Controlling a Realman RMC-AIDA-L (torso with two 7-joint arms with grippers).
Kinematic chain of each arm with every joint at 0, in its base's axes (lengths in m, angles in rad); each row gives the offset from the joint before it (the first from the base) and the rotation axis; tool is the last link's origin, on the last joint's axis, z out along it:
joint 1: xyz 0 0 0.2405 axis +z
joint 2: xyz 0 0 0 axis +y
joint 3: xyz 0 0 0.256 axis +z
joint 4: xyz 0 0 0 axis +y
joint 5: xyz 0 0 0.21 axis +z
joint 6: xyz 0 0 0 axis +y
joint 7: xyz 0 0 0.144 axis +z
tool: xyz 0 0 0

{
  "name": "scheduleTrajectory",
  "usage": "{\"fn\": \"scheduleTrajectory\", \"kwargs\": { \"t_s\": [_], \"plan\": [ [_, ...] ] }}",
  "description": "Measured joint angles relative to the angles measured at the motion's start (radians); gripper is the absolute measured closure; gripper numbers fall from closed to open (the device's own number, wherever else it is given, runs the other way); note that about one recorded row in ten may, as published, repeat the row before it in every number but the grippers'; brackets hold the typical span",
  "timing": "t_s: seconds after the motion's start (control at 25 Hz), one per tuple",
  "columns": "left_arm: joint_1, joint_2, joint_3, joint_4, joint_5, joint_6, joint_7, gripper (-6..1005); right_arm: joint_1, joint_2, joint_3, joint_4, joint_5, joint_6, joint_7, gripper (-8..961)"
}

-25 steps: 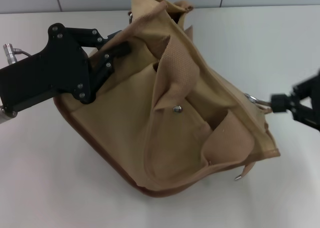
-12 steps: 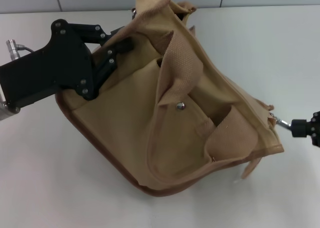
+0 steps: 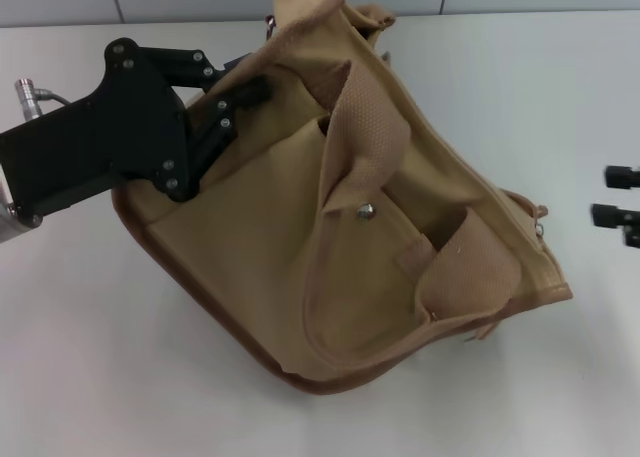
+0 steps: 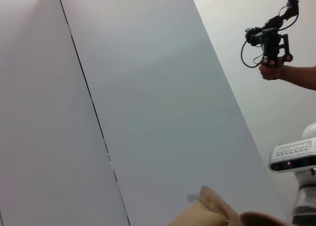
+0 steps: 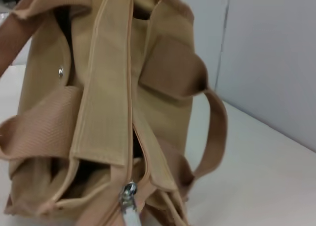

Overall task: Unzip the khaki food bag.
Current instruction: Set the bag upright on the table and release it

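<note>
The khaki food bag (image 3: 340, 227) lay tipped on the white table (image 3: 90, 377), its long axis running diagonally from the far left toward the near right, with the zippered top edge facing the robot's right. One webbing handle (image 3: 365, 142) arched over the front pocket, whose silver snap (image 3: 365, 211) showed. The left gripper (image 3: 235, 102) was clamped on the bag's far left upper edge, one fingertip in plain view on the near side of the fabric, the other behind it. The right gripper (image 3: 622, 195) sat at the frame's right margin, mostly cut off, fingers spread and apart from the bag. In the right wrist view the metal zipper pull (image 5: 128, 192) hung at the near end of the zipper track, which gaped partway; the bag's interior was too dark to make out.
</note>
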Motion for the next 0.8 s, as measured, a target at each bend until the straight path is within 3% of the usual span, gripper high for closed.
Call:
{"fn": "scheduleTrajectory", "kwargs": {
  "t_s": [0.36,0.72,0.8],
  "plan": [
    [-0.002,0.0,0.002,-0.002,0.0,0.0,0.0,937,0.149,0.0,-0.032,0.17,-0.104,0.027,-0.018,390],
    [-0.002,0.0,-0.002,-0.016,0.0,0.002,0.0,937,0.208,0.005,-0.142,0.233,-0.094,0.152,-0.024,180],
    [-0.002,-0.001,-0.002,-0.045,0.0,0.002,0.008,937,0.201,0.004,-0.144,0.231,-0.019,0.153,-0.036,200]
  ]
}}
